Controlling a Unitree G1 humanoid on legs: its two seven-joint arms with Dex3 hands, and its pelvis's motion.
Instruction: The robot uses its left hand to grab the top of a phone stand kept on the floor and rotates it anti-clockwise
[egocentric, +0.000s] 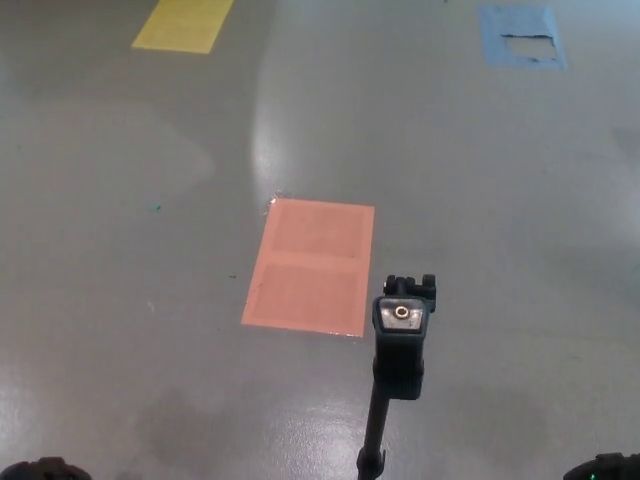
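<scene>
The phone stand is standing upright on the grey floor, in the lower middle part of the head view. It is black, with a thin pole that goes down to the bottom edge of the picture, and a wider head on top. On this head there is a small round metal part, and behind it a small clamp piece. The top of the stand is just beside the lower right corner of a pink rectangle marked on the floor, and in this view a narrow gap separates it from this corner.

Far at the top left there is a yellow rectangle, and at the top right a blue rectangle with a worn grey spot inside.

Two dark rounded shapes appear at the bottom corners, one at the left and one at the right; they are probably parts of the robot, but I cannot tell which. No hand is visible, so the state of the fingers cannot be told.
</scene>
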